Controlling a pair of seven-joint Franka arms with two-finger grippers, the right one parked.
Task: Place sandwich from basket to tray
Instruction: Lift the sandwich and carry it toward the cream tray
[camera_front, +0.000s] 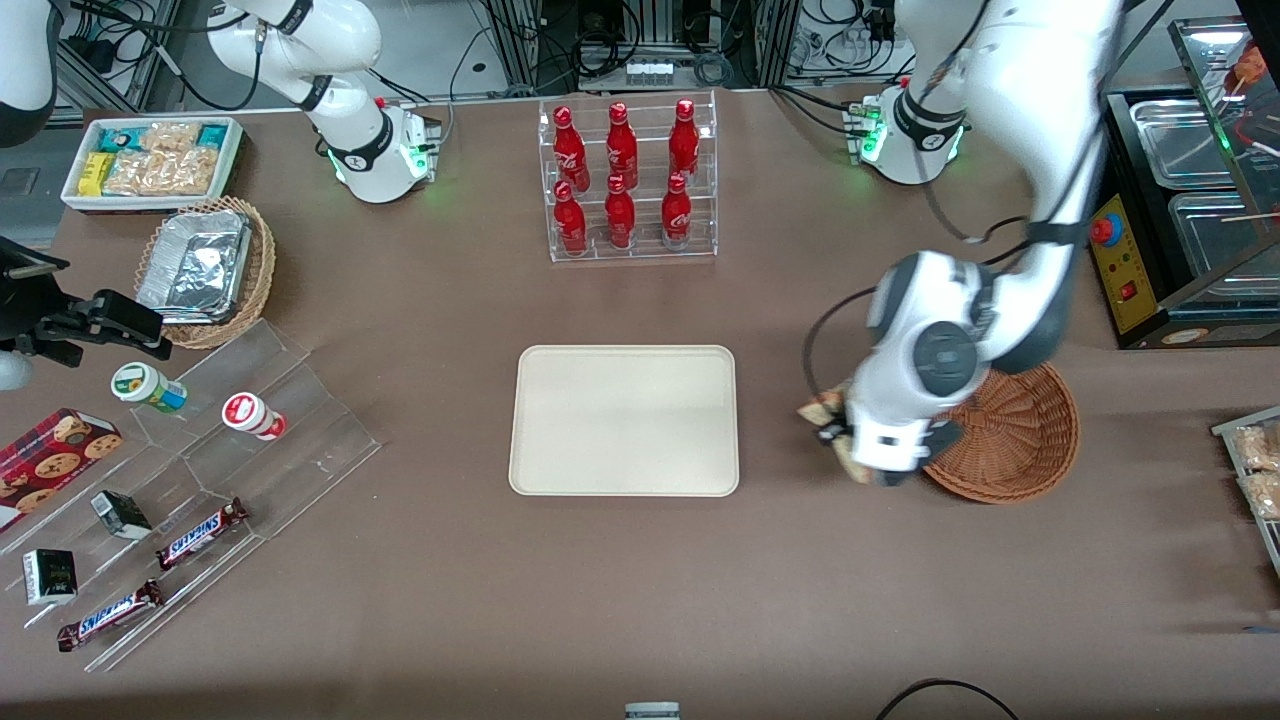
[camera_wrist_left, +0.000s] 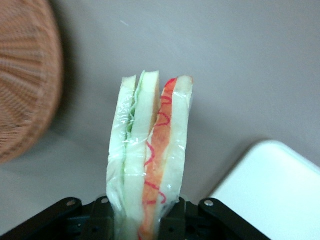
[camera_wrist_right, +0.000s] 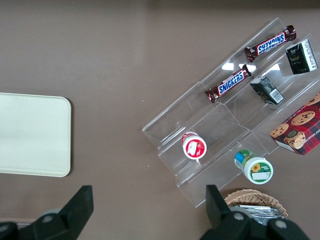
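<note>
Sandwich (camera_wrist_left: 150, 160) closest to the wrist cam, wrapped, standing on edge, pinched at its base by the gripper (camera_wrist_left: 142, 220). It's held clear of the basket (camera_front: 1010, 440) rim, over bare table between basket and tray (camera_front: 625, 420), probably so it clears both rims in transit.
</note>
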